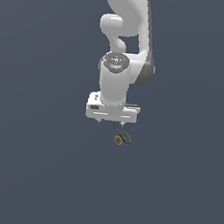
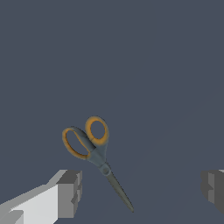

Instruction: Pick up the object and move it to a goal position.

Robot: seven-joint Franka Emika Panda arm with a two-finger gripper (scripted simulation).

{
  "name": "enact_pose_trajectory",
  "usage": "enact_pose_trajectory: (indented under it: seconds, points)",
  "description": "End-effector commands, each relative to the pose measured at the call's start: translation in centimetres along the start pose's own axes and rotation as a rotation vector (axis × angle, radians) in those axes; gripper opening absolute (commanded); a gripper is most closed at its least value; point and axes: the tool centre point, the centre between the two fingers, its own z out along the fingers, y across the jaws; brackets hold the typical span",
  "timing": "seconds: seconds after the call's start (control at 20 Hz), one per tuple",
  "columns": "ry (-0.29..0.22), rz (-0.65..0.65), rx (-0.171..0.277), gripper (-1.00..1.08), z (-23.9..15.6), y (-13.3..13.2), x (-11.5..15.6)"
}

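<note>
The object, a tiny pair of scissors (image 1: 122, 138) with two orange ring handles and thin dark blades, lies flat on the dark grey surface just below the white hand in the exterior view. In the wrist view the scissors (image 2: 98, 155) are whole, and their blade tip reaches into the gap between the fingers. My gripper (image 1: 111, 121) hangs over the blade end, fingers pointing down. It is open wide in the wrist view (image 2: 142, 190), with one grey fingertip (image 2: 70, 192) close to the blades and the other far off. Nothing is held.
A plain dark grey floor (image 1: 30, 174) fills both views. The white arm (image 1: 124, 32) rises from the hand toward the top of the exterior view. No goal marker shows.
</note>
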Motion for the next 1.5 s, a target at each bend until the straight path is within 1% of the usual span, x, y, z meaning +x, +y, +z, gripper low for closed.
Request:
enact_pose_trajectory:
  seconds: [0.0, 0.2, 0.5, 0.7, 1.1, 1.45]
  points:
    - [0.0, 0.0, 0.0, 1.0, 0.0, 0.0, 0.0]
    - [0.001, -0.004, -0.001, 1.0, 0.0, 0.4, 0.1]
    - [0.002, -0.009, -0.004, 1.0, -0.2, 2.0, 0.4]
    - [0.002, -0.008, -0.004, 1.0, -0.3, 2.1, 0.4]
    - [0.004, -0.069, -0.008, 1.0, 1.7, 0.9, -0.5]
    - [0.007, -0.2, -0.01, 1.0, 5.6, -1.6, -2.9]
